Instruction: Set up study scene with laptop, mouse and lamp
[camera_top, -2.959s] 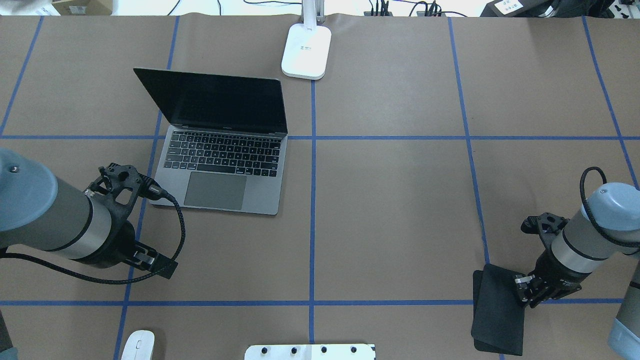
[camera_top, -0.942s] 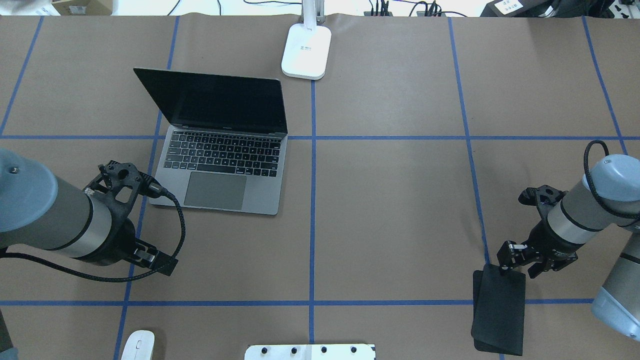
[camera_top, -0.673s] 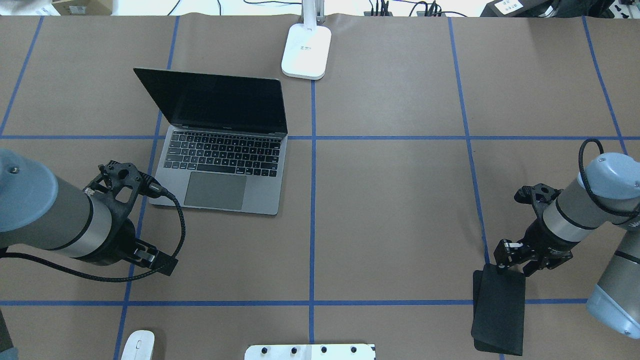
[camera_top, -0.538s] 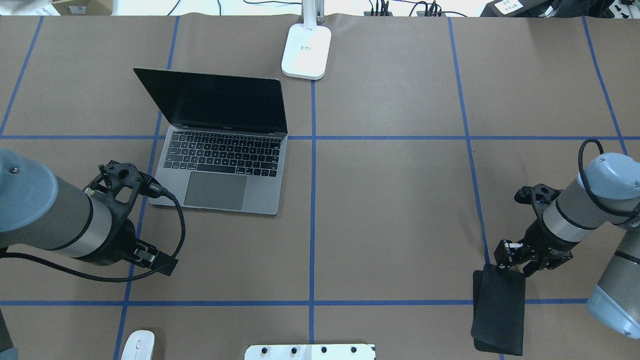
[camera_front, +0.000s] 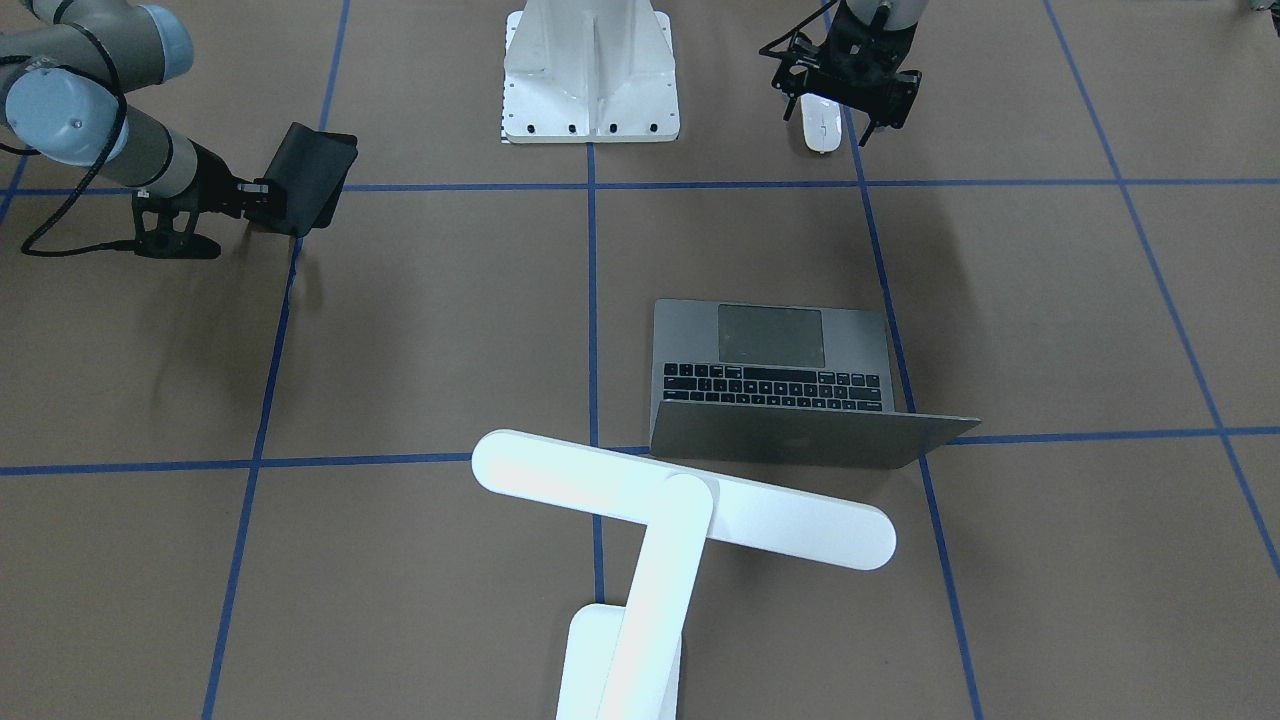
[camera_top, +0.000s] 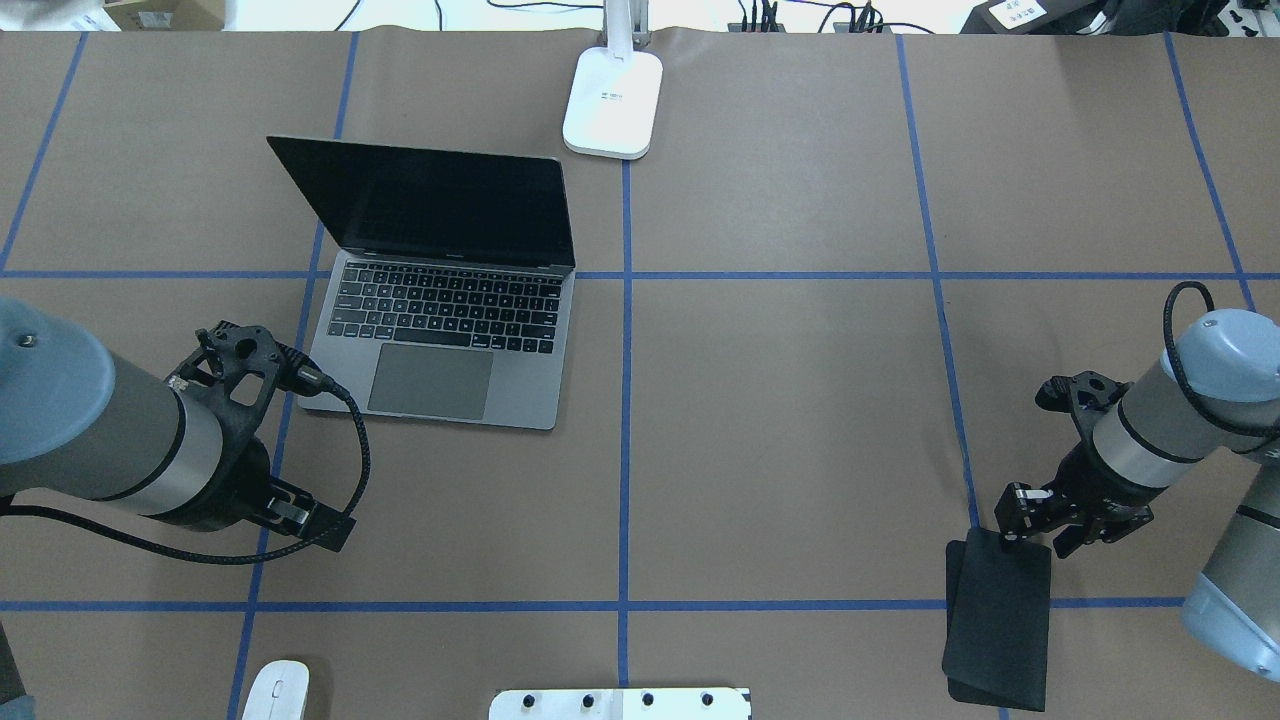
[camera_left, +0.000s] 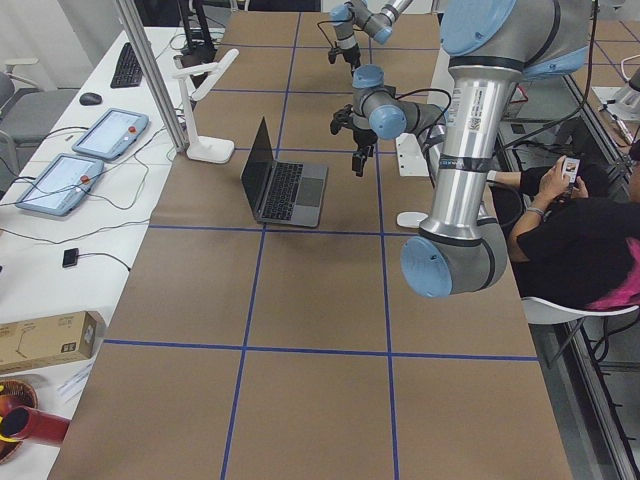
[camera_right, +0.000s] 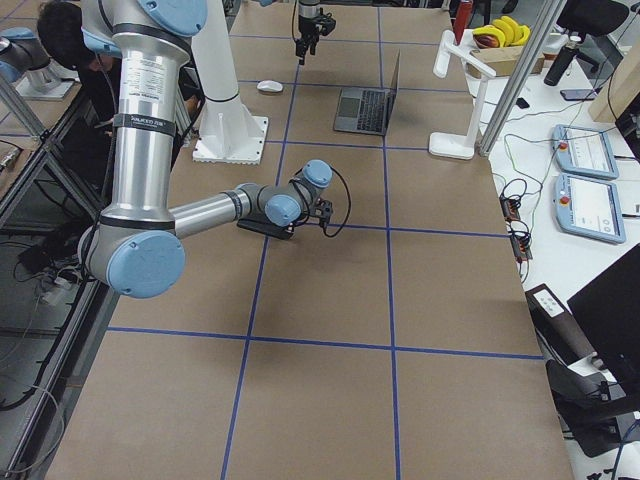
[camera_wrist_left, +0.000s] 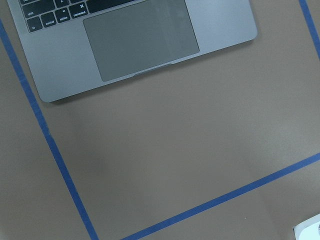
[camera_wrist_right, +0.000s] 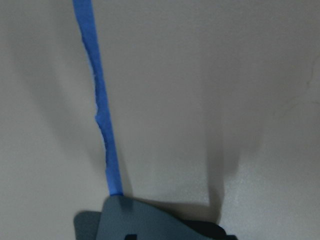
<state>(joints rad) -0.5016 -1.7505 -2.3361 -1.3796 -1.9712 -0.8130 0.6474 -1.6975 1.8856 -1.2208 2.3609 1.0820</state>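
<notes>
**Now, the mouse lies well apart from the laptop**

We see the laptop (camera_top: 440, 340) open on the left half of the table (camera_top: 780, 420). Its dark screen is toward the far side and its keys are toward the robot. The lamp (camera_top: 612, 100) stands at the far edge on the centre line, just right of the screen's far corner, with its bar head raised on the slanted arm. The mouse (camera_top: 275, 692) lies at the near edge on the left, well apart from the laptop and left of the white pedestal (camera_top: 620, 703).

The left gripper (camera_top: 312, 524) hangs over bare table between the mouse and the laptop's near left corner, touching neither. In the front view its fingers stand apart with nothing between them.

The right gripper (camera_top: 1005, 533) is low on the near right. Its tips are at the far edge of a black pad (camera_top: 1000, 630), which lies across a blue tape line (camera_top: 800, 605). We cannot tell whether those fingers pinch the pad or merely touch it, but they stand part open.
</notes>
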